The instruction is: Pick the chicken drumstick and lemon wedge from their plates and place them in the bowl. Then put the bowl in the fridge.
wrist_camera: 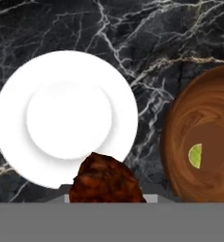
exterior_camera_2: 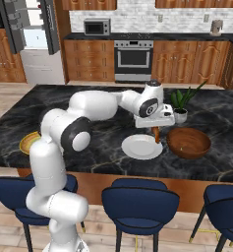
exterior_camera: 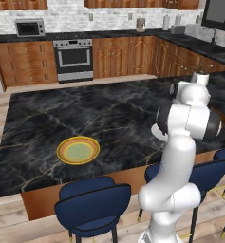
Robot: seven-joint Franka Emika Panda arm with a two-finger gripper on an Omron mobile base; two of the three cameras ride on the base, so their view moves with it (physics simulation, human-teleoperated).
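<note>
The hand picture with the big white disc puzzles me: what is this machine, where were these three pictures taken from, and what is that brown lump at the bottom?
It is a white robot arm at a dark marble kitchen island. Two pictures come from cameras behind it, left and right; the third looks down from its hand. The disc is a bare white plate. The brown lump is a chicken drumstick, held in the hand above the plate's edge. Beside the plate stands a wooden bowl with a lemon wedge already inside. A yellow-rimmed plate lies further off, and a potted plant stands behind the bowl.
</note>
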